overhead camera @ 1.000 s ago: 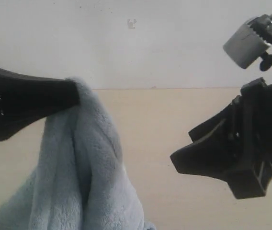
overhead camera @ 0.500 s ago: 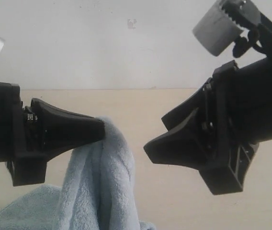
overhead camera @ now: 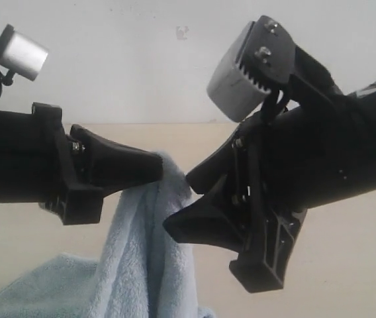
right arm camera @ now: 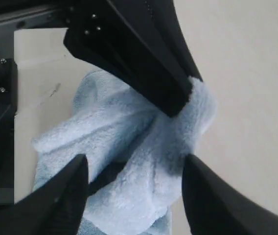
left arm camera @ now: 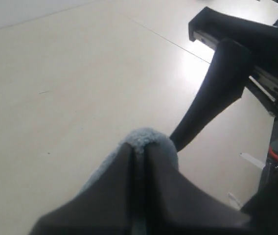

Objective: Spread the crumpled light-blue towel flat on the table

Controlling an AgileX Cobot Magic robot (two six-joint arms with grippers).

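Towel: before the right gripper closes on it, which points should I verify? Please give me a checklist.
1. Left gripper shut on the towel: ok.
2. Right gripper open: ok.
3. Towel between the right fingers: ok, seen in the right wrist view.
4. Right gripper apart from the left gripper: ok, but close.
5. Which part of the towel it would grasp: cannot tell.
6. Towel flat on the table: not ok, it hangs bunched.
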